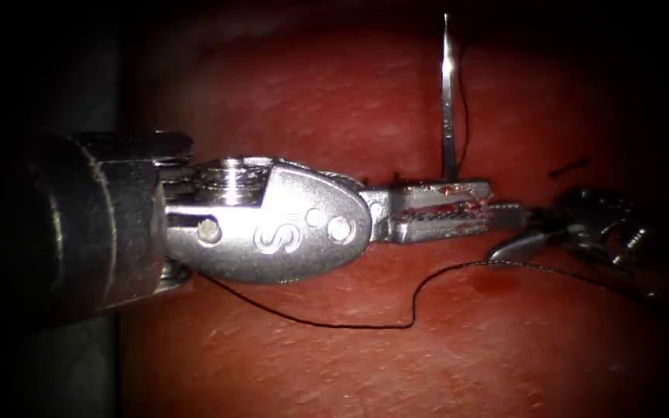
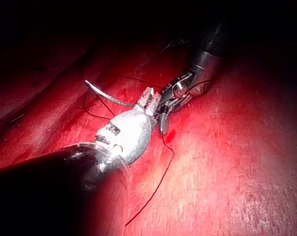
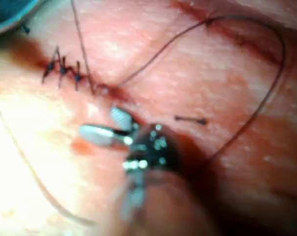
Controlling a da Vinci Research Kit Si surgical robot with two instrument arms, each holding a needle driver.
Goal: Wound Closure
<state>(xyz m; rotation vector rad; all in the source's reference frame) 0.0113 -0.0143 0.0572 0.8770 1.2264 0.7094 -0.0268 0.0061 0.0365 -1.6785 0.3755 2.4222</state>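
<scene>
Darkness all round the edges here, black at the left and corners. One bright light falls in the middle and fades fast outward. A blue cloth (image 3: 11, 12) peeks in at one edge.

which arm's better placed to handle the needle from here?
Left, probably. The left gripper is shut on the needle near one end, needle clear of the tissue; the right gripper is open, holding nothing.
</scene>
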